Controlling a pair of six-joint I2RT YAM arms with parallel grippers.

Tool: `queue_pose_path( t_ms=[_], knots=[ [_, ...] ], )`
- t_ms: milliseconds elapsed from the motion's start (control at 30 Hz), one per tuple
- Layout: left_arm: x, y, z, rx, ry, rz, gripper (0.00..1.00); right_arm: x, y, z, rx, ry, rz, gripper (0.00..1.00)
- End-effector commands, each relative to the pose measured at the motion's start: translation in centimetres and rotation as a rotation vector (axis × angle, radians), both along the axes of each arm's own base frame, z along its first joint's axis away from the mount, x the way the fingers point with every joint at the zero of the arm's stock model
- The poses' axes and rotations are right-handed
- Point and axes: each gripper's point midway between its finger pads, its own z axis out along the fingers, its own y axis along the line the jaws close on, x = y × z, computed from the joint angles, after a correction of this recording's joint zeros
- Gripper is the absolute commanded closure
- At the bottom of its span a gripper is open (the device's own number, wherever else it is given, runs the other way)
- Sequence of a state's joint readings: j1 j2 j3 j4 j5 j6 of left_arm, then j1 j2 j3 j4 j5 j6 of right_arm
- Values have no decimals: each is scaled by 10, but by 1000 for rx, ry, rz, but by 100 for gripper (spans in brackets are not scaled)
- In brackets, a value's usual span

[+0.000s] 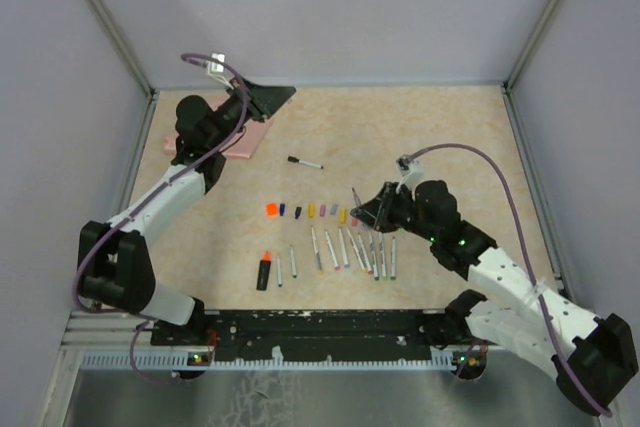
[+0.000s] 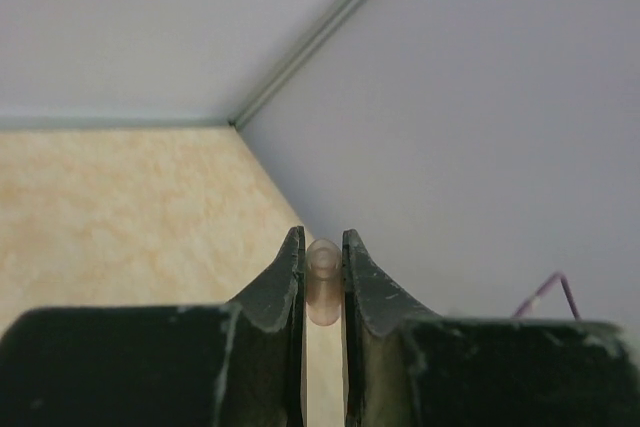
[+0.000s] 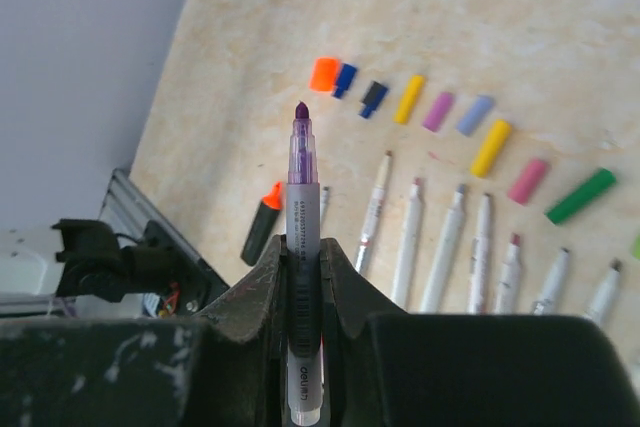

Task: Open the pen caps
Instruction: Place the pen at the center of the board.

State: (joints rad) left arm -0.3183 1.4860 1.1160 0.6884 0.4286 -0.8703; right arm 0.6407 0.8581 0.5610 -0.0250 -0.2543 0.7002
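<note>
The left gripper [image 2: 322,252], raised near the far left corner, pinches a pale pink pen cap [image 2: 323,292] upright between its jaws. The right gripper [image 3: 305,267] is clamped on the barrel of an uncapped purple-tipped pen [image 3: 301,162], whose tip points away from the wrist. The other loose pen caps [image 1: 310,211] (orange, blue, yellow, purple, pink, green) lie in a row on the table [image 1: 420,137], just beyond a row of bare white pens [image 1: 345,247] with an orange-tipped highlighter [image 1: 264,269] at its left end; a black-ended pen [image 1: 306,162] lies apart, farther back.

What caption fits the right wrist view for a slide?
Right end effector holds an uncapped purple pen; loose caps lie in a row.
</note>
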Motion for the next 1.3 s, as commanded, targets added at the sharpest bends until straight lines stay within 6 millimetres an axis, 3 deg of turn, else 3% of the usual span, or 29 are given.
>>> queue_pose_path(
  t_ms=[0, 133, 267, 367, 533, 767, 1267],
  knots=[
    [-52, -6, -17, 46, -1, -160, 100, 9, -46, -27, -157, 37, -223, 100],
    [-77, -4, -62, 97, 90, -207, 100, -4, -87, -60, -260, 168, -399, 100],
    [-100, 1, -91, 126, 143, -229, 100, -18, -117, -80, -328, 255, -525, 100],
    [-113, 5, -114, 140, 189, -231, 100, -30, -128, -98, -368, 327, -563, 100],
    [-126, 8, -134, 149, 232, -246, 100, -46, -135, -123, -415, 416, -564, 100],
    [-131, 7, -134, 157, 225, -268, 100, -54, -146, -144, -458, 477, -616, 99],
    [-137, 7, -133, 173, 210, -282, 100, -45, -147, -166, -553, 467, -601, 94]
  ],
)
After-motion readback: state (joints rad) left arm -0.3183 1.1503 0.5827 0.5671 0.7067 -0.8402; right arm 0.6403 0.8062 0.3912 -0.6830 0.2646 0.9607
